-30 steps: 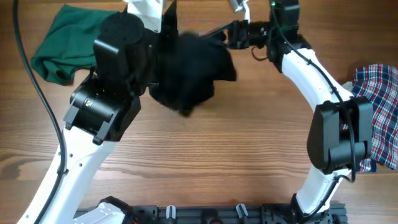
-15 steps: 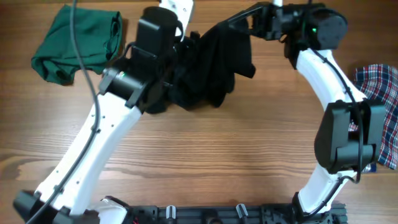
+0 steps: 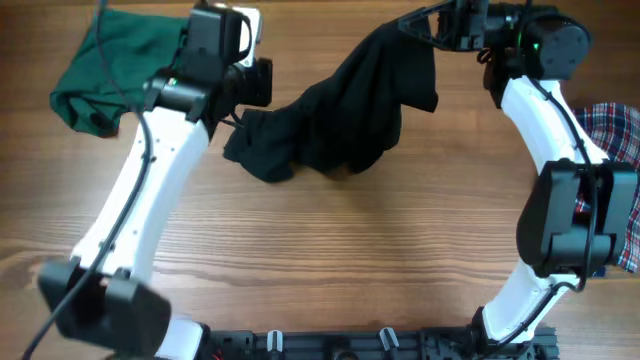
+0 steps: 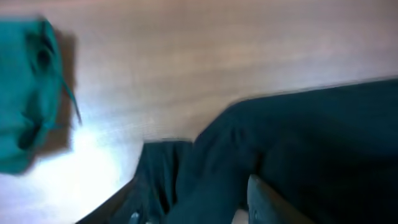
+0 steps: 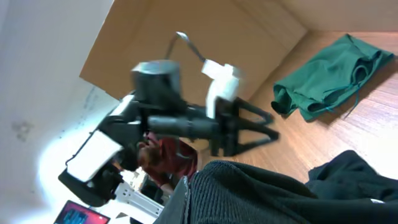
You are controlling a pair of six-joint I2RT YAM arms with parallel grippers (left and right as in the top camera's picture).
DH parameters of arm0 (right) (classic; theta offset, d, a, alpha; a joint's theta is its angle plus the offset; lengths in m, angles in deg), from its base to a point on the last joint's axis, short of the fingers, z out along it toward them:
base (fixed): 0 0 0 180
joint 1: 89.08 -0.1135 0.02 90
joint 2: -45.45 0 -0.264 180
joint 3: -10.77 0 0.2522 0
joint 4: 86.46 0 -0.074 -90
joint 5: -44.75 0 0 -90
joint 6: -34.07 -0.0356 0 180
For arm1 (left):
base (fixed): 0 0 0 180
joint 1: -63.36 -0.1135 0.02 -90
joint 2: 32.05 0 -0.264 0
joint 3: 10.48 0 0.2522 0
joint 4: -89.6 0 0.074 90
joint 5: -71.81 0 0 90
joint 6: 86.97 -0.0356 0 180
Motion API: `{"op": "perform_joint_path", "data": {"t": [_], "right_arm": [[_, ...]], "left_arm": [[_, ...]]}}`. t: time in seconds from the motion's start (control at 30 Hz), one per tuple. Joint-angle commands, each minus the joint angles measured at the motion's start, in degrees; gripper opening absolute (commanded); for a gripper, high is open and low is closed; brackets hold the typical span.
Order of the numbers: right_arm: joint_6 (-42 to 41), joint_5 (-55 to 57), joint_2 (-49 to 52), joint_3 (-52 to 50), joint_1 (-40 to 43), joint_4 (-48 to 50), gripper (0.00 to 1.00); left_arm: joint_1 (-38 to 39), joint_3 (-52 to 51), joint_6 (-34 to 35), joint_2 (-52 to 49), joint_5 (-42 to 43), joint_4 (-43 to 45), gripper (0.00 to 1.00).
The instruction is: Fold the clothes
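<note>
The black top (image 3: 345, 110) hangs stretched from my right gripper above the wooden table (image 3: 350, 260). My right gripper (image 3: 428, 24) is shut on its raised far-right end; in the right wrist view ribbed black fabric (image 5: 267, 193) lies against one finger (image 5: 181, 198). My left gripper (image 3: 252, 98) is part open above the lower left end, where a bunch of the cloth (image 3: 262, 152) sags onto the table. In the left wrist view black cloth (image 4: 298, 143) lies below the left gripper (image 4: 199, 208). A green garment (image 3: 112, 65) lies crumpled at the far left. A plaid one (image 3: 612, 150) is at the right edge.
The green garment (image 4: 25, 93) lies just left of the left gripper. My left arm (image 3: 150, 200) crosses the left half of the table, and the right arm (image 3: 560, 200) stands along the right side. Bare wood lies in front of the black top.
The left arm has come down and back toward the black top. The right gripper has lifted its end further right. The top has gone from a bunched heap to a long stretched band.
</note>
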Motion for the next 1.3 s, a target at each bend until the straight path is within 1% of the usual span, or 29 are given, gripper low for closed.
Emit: {"op": "perform_joint_path", "data": {"t": [0.0, 0.13, 0.2, 0.23, 0.27, 0.3, 0.4, 0.5, 0.57, 0.7, 0.87, 0.93, 1.03, 1.1, 1.2, 1.27], "right_arm": [[-0.5, -2.0, -1.2, 1.3, 1.2, 0.1, 0.04], [-0.4, -2.0, -1.2, 1.3, 1.2, -0.3, 0.04], [-0.4, -2.0, -1.2, 1.3, 1.4, -0.3, 0.04], [-0.4, -2.0, -1.2, 1.3, 1.5, -0.3, 0.04], [-0.4, -2.0, -1.2, 1.3, 1.7, -0.4, 0.04], [-0.4, -2.0, -1.2, 1.3, 1.8, -0.5, 0.04], [-0.4, -2.0, -1.2, 1.3, 2.0, -0.5, 0.04], [-0.4, -2.0, -1.2, 1.3, 2.0, -0.5, 0.04], [-0.4, -2.0, -1.2, 1.3, 2.0, -0.5, 0.04], [-0.4, -2.0, -1.2, 1.3, 2.0, -0.5, 0.04], [-0.4, -2.0, -1.2, 1.3, 2.0, -0.5, 0.04], [-0.4, -2.0, -1.2, 1.3, 2.0, -0.5, 0.04], [-0.4, -2.0, -1.2, 1.3, 2.0, -0.6, 0.04], [-0.4, -2.0, -1.2, 1.3, 2.0, -0.8, 0.04], [-0.4, -2.0, -1.2, 1.3, 2.0, -0.8, 0.04], [-0.4, -2.0, -1.2, 1.3, 2.0, -0.8, 0.04]], "left_arm": [[-1.2, 0.1, -2.2, -6.8, 3.0, -4.5, 0.54], [-1.3, 0.1, -2.5, -11.2, 3.9, -6.6, 0.54], [-1.3, 0.1, -3.1, -11.7, 3.9, -7.0, 0.51], [-1.2, 0.1, -5.2, -12.0, 4.6, -7.3, 0.52], [-1.2, 0.1, -7.8, -12.3, 5.9, -8.2, 0.56], [-1.2, 0.1, -8.8, -12.5, 7.0, -8.9, 0.59], [-1.2, 0.1, -10.5, -13.1, 8.4, -10.4, 0.61], [-1.2, 0.1, -14.2, -13.6, 8.3, -12.1, 0.64], [-1.3, 0.1, -16.3, -14.0, 8.2, -12.0, 0.66], [-1.3, 0.1, -23.6, -16.3, 8.2, -10.6, 0.71], [-1.3, 0.1, -24.4, -20.8, 8.3, -7.5, 0.69], [-1.3, 0.1, -24.4, -21.3, 8.3, -6.4, 0.67], [-1.2, 0.1, -25.0, -21.4, 11.2, -6.0, 0.64], [-1.2, 0.1, -25.0, -21.4, 12.3, -6.2, 0.59], [-1.2, 0.1, -25.0, -21.4, 12.8, -6.6, 0.45], [-1.2, 0.1, -25.0, -21.4, 12.9, -7.3, 0.29]]}}
